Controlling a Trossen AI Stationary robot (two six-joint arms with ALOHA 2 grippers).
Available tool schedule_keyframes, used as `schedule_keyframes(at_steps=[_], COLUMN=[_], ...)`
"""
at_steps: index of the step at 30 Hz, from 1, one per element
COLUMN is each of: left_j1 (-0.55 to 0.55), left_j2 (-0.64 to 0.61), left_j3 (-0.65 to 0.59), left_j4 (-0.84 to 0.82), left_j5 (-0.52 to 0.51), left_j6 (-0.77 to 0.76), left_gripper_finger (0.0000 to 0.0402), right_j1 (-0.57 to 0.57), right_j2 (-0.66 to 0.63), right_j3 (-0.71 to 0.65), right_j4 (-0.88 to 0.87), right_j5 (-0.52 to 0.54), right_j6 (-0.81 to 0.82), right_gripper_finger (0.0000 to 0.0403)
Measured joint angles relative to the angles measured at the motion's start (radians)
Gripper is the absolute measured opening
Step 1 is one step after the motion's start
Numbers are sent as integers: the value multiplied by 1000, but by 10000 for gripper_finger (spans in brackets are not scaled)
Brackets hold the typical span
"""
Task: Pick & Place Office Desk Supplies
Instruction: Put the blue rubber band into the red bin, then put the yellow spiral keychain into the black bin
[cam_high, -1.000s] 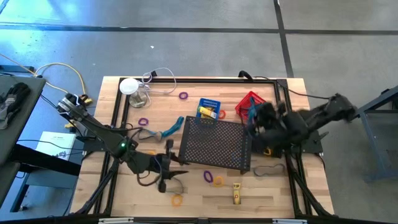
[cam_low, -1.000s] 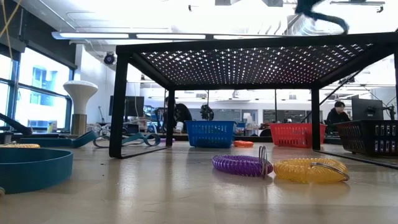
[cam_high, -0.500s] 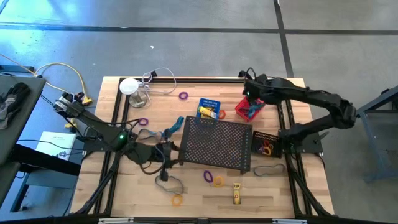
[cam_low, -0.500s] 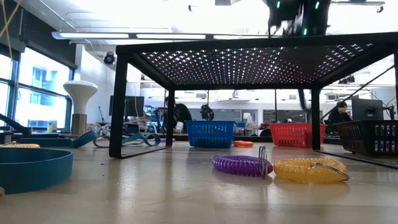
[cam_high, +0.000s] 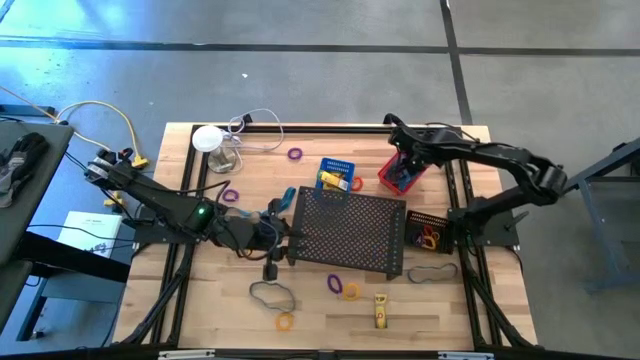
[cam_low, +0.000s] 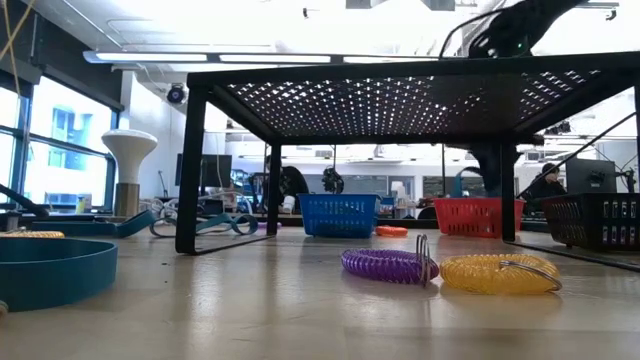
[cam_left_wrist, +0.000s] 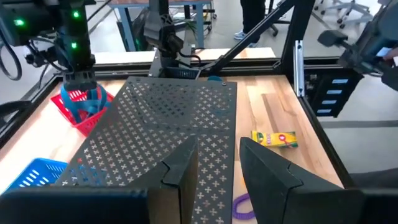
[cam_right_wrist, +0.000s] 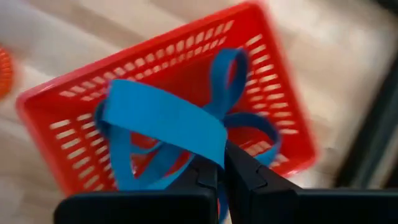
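Observation:
Over the red basket at the table's far right, my right gripper points down, shut on a blue rubber band. The left wrist view shows it there too, my right gripper over the red basket. My left gripper stands open and level at the left edge of the black mesh tray, with nothing between its fingers. A dark band loop lies flat on the table near the front. Purple and orange rings lie in front of the tray. My right gripper pinches the blue band's flat strip between its two fingertips, coming from above and pointing down. The band's loops spread below the fingers into the red basket; whether they rest on its floor I cannot tell.
A blue basket with a yellow box stands behind the tray. A black basket sits at the right, and a yellow packet and a yellow ring lie near the front. The white round-topped object stands at the far left.
My right gripper has swung from beside the mesh tray's right end toward the table's far edge, tipped to point down and sunk over the red basket, carrying the blue band. My left gripper has moved toward the far edge, up to the tray's left side.

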Motion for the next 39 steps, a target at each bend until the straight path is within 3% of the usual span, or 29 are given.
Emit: schedule_keyframes(at_steps=[6, 10, 14, 18, 23, 27, 30, 39], left_j1=[0, -1, -6, -16, -16, -16, -16, -16], left_j2=[0, 0, 0, 0, 0, 0, 0, 0], left_j3=[0, 0, 0, 0, 0, 0, 0, 0], left_j4=[1, -2, -11, -11, -11, -16, -16, -106], left_j5=[0, 0, 0, 0, 0, -1, -2, -3], left_j6=[-15, -34, -36, -36, -36, -36, -36, -44], left_gripper_finger=[113, 113, 113, 113, 113, 113, 113, 113], right_j1=[-51, -102, -124, -129, -128, -128, -125, -40], right_j2=[70, 122, 145, 138, 112, 110, 110, 51], right_j3=[0, 0, 0, 5, 32, 91, 137, 275], right_j4=[8, 7, 14, 5, -2, -93, -176, -470], right_j5=[-52, -166, -121, -77, -81, -71, -53, -29], right_j6=[-6, -37, -83, -111, -143, -121, -104, -33], right_gripper_finger=[3, 3, 9, 40, 108, 162, 180, 165])
